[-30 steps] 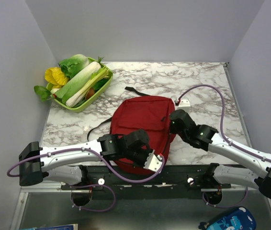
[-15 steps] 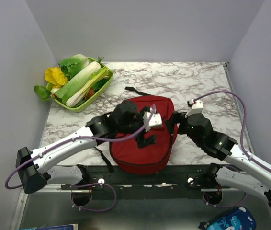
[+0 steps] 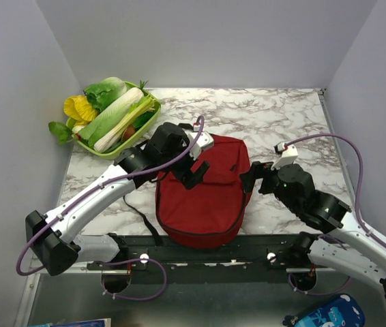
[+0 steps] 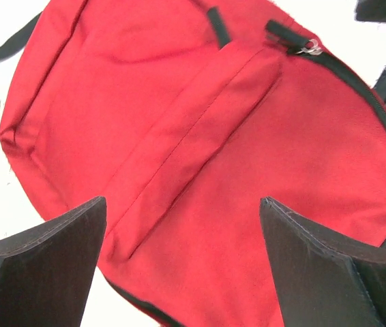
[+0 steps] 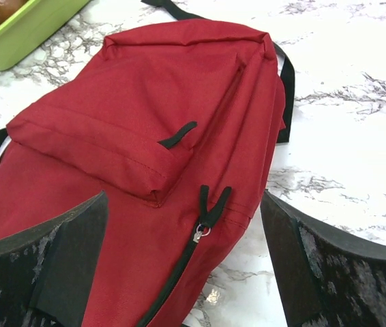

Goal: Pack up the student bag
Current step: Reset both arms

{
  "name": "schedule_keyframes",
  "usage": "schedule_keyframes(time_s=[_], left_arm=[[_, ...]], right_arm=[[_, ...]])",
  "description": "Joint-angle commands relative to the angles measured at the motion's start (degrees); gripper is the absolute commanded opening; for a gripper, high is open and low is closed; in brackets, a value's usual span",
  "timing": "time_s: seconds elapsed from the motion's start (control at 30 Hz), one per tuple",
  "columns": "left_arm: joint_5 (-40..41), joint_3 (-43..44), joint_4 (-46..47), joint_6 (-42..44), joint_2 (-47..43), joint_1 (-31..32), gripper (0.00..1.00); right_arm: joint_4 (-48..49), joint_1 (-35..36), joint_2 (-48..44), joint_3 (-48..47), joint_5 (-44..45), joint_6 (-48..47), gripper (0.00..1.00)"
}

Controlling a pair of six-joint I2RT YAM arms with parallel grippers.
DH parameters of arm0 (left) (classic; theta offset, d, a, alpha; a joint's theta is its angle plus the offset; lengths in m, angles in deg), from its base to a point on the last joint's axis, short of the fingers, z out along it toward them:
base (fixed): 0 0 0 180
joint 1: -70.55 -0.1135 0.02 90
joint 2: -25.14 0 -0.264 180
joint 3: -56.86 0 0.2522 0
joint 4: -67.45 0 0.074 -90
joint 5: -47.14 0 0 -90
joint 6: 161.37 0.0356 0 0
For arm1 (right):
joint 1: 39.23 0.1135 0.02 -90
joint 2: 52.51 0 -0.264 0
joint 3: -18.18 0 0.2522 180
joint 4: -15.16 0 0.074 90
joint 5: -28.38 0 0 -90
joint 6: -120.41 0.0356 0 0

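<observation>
While the vegetable tray [image 3: 120,133] sits far left on the tabletop [image 3: 281,116], I hold my left pincer [image 4: 183,204] spread empty above the student bag [image 3: 203,204] lying flat mid-tabletop, my right pincer [image 5: 184,197] likewise empty just beside it, so I judge opening it is in hand: next, pinch the zipper pull [image 5: 198,232] precisely.

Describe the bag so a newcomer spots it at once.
Start at the marble table: the backpack lies flat at the middle of its near edge. It is dark red fabric with black straps and zippers, far bigger than the green tray of vegetables at the far-left corner.
</observation>
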Motion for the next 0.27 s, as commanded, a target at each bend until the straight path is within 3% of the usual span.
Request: schedule_keyframes(time_s=[0.0,0.13,0.23], left_arm=[[5.4,4.7,-9.7,-3.3,3.6,-2.4,0.99],[4.4,11.9,-21.1,0.4,10.6,-3.1,0.99],[5.6,12.0,-21.2,3.0,7.5,-4.1,0.99]], right_arm=[[-3.8,-0.2,-0.5,-2.6,-0.9,-1.4,1.0],[-6.1,-0.2,-0.3,-3.9,-0.7,-2.5,1.0],[-8.0,-0.2,-0.9,-4.2,0.4,-2.9,1.0]])
